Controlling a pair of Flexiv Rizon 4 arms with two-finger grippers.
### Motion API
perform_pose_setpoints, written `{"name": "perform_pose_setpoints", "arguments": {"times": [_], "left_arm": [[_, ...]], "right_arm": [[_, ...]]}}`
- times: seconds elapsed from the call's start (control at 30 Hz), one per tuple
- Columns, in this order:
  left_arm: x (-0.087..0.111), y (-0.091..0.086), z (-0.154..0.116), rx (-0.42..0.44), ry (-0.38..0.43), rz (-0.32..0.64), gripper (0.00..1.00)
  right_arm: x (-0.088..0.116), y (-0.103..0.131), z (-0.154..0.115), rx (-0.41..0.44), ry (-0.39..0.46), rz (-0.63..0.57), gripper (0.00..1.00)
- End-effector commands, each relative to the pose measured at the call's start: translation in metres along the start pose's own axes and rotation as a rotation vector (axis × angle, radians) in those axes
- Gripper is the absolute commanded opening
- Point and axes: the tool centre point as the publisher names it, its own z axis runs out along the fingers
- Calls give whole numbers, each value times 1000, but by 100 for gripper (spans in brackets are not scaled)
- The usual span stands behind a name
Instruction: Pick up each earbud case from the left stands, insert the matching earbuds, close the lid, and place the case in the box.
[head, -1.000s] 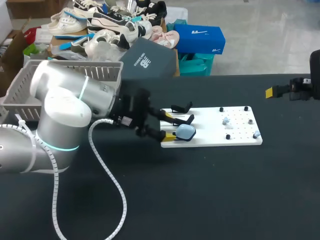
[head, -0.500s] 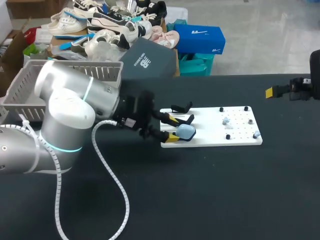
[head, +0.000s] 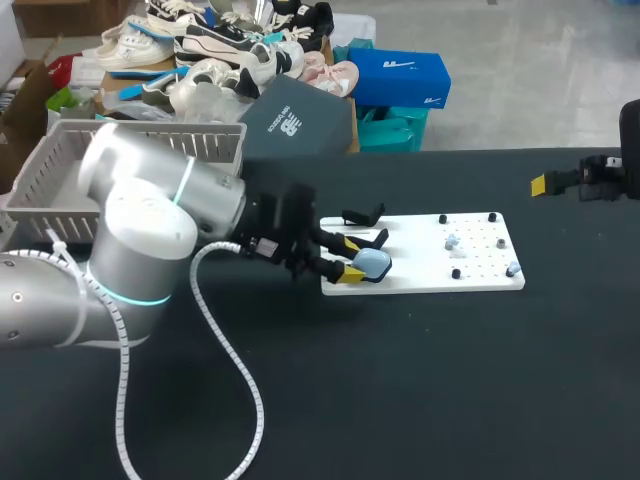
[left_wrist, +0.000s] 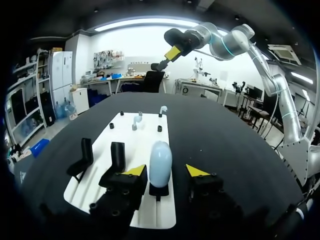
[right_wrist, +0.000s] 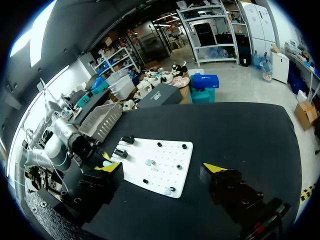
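progress: early, nothing boxed | left tool (left_wrist: 166, 171) open, straddling blue earbud case (head: 372, 263) on its stand, no grip | right tool (right_wrist: 161, 168) open, well apart | earbuds (head: 452, 241) on white board (head: 420, 280) | pending: lift, insert, close, box

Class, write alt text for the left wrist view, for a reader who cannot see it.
The left pincer is open, its yellow tips flanking a pale blue oval earbud case standing on a white pegged board. Two empty black stands sit beside it.
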Motion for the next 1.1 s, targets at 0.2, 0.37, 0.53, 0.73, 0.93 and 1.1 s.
{"name": "perform_pose_setpoints", "arguments": {"times": [0.2, 0.37, 0.53, 0.73, 0.93, 1.1], "left_arm": [[2, 5, 7, 20, 18, 6, 47], [4, 6, 9, 15, 25, 8, 47], [5, 6, 9, 13, 25, 6, 46], [4, 7, 11, 14, 25, 5, 43], [4, 4, 12, 21, 20, 5, 40], [5, 4, 11, 21, 20, 3, 33]], "right_arm": [[0, 0, 0, 0, 0, 0, 100], [0, 0, 0, 0, 0, 0, 100], [0, 0, 0, 0, 0, 0, 100], [0, 0, 0, 0, 0, 0, 100], [0, 0, 0, 0, 0, 0, 100], [0, 0, 0, 0, 0, 0, 100]]}}
